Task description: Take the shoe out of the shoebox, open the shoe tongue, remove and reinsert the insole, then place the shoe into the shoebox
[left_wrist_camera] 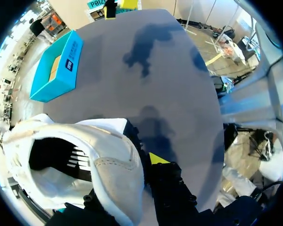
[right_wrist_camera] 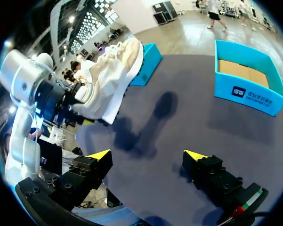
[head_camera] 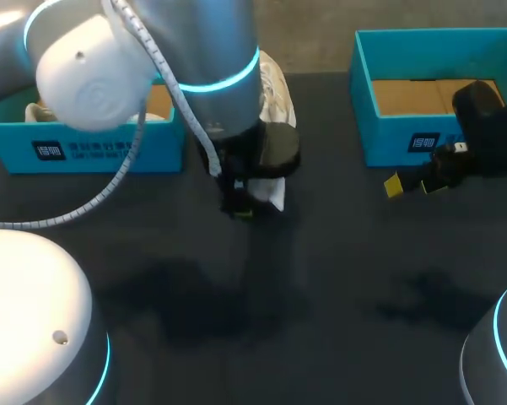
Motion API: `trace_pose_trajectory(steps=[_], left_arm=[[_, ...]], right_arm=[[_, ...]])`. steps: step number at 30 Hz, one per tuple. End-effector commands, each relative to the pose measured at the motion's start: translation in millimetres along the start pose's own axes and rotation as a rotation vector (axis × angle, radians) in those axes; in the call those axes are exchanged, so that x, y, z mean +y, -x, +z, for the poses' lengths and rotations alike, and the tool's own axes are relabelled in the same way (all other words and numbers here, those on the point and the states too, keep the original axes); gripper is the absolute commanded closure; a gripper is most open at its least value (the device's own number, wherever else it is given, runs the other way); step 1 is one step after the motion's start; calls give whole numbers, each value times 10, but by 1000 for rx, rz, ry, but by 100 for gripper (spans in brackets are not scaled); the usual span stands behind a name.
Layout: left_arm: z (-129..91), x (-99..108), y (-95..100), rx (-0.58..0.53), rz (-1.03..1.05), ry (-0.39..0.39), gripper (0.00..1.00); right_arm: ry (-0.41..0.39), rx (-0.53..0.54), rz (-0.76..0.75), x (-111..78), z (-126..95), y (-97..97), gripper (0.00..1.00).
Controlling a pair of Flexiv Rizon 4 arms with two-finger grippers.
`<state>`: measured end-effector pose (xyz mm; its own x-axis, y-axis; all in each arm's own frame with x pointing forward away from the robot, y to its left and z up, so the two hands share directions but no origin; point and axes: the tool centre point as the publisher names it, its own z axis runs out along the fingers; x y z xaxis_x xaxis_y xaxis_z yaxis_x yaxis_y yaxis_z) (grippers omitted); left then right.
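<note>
The left tool [head_camera: 240,211] is pinching the shoe [left_wrist_camera: 108,160] by its heel above the surface's [head_camera: 320,278] far middle, with the toe pointing toward the far edge. The right tool [right_wrist_camera: 148,155], fingers spread, is hanging well apart beside the right shoebox [head_camera: 439,135].

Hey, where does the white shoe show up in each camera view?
Head view: shoe, centre, mostly hidden behind left arm.
Left wrist view: shoe clamped between left fingers.
Right wrist view: shoe held aloft, ahead of right fingers.
Shared landmark: empty blue shoebox.
</note>
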<state>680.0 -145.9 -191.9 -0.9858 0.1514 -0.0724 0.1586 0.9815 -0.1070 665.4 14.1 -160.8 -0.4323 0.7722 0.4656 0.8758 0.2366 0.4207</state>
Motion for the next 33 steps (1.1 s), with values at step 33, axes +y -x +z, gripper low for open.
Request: trace_pose_trajectory(steps=[33], left_arm=[[-387, 2193, 1341, 218, -63, 51, 100]], right_arm=[[-1, -1, 1, 4, 15, 1, 0]])
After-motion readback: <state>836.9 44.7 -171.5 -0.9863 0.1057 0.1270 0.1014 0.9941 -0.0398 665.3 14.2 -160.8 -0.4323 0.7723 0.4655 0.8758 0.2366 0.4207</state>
